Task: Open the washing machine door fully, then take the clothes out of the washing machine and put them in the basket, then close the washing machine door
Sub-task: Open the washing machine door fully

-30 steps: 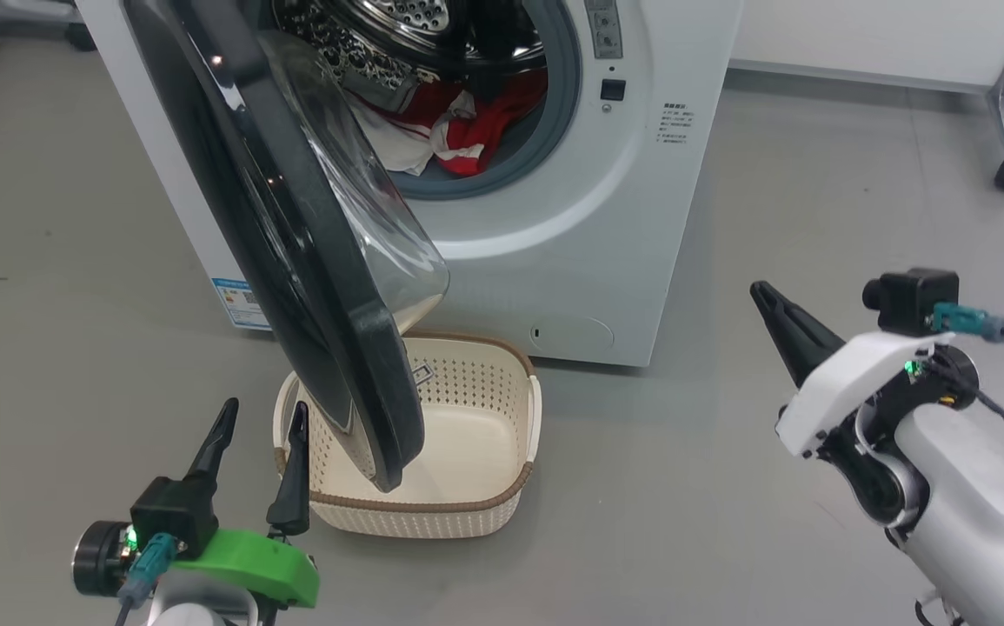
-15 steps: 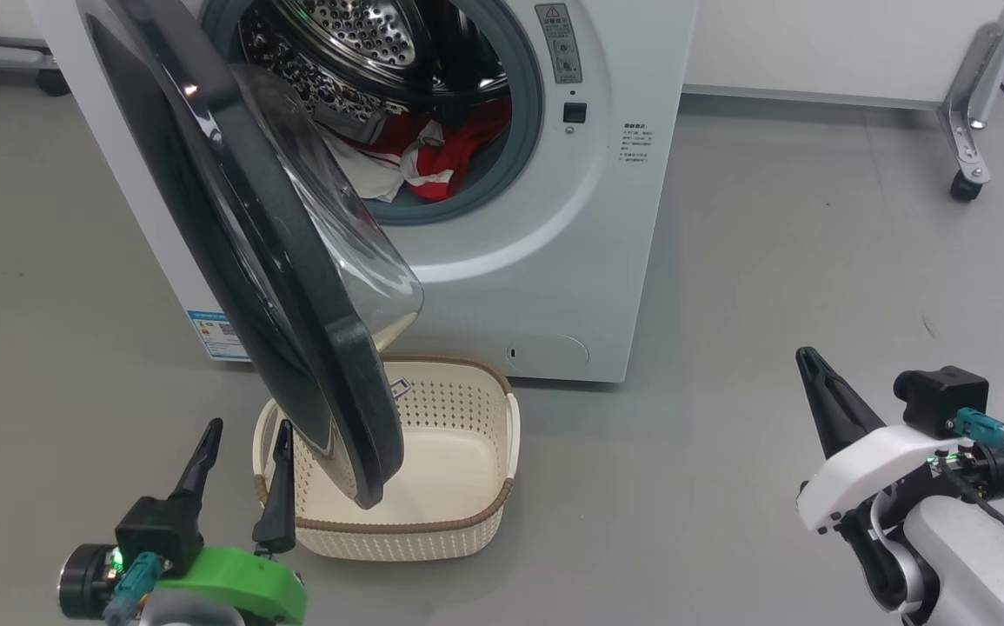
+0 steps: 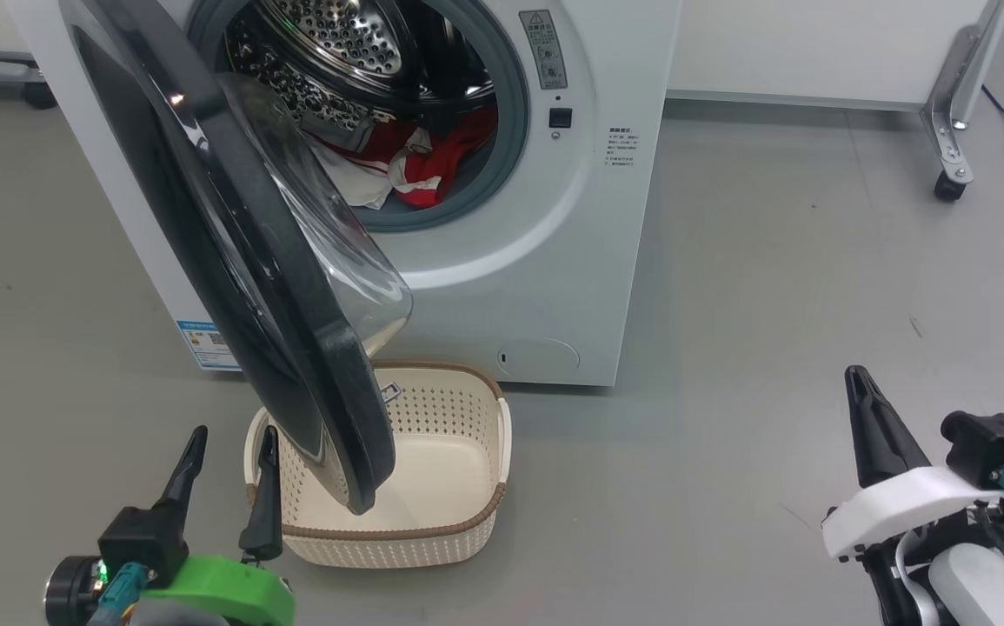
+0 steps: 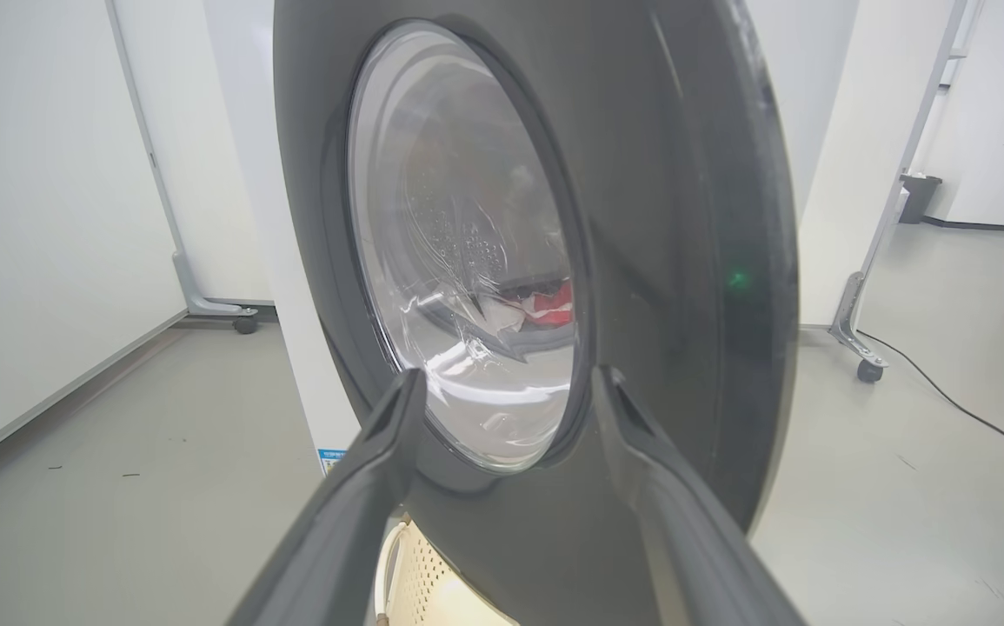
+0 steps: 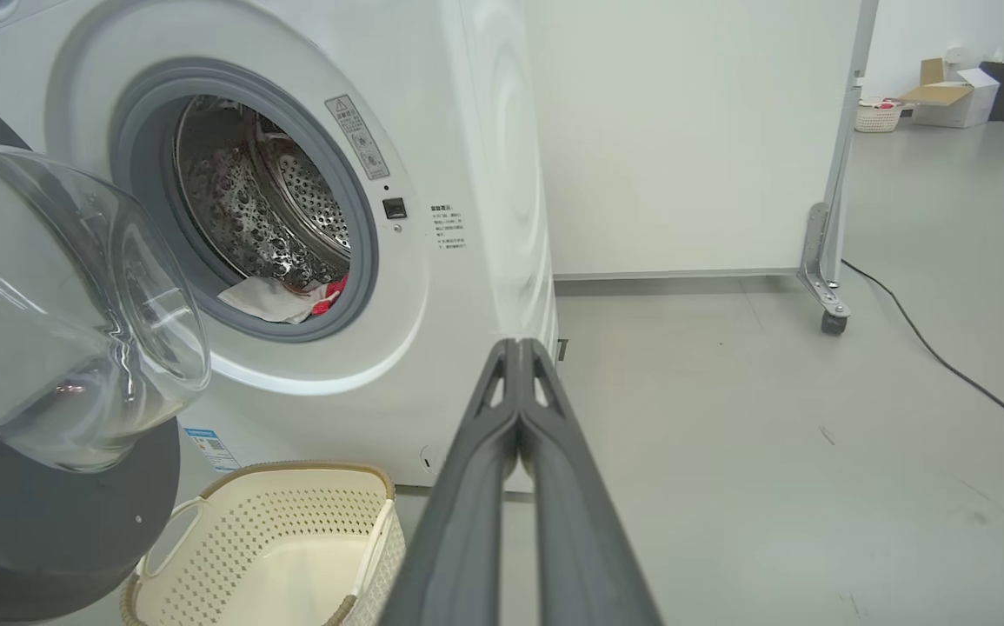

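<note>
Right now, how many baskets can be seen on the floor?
2. The basket stands before the washing machine, partly under its open door. A second small basket seems to stand far off beside a cardboard box. Others may be hidden.

In the head view the washing machine (image 3: 606, 261) stands at twelve o'clock, the clothes (image 3: 415, 165) lying in the bottom of its drum (image 3: 354, 35), and the washing machine door (image 3: 232, 261) swings out from its nine o'clock side toward the camera. The basket (image 3: 467, 530) sits on the floor (image 3: 771, 304) just before the machine at six o'clock, the door's lower edge overlapping its nine o'clock side. The left gripper (image 3: 234, 432) is at seven o'clock just beside the basket, the right gripper (image 3: 854, 374) at four o'clock, well apart.
</note>
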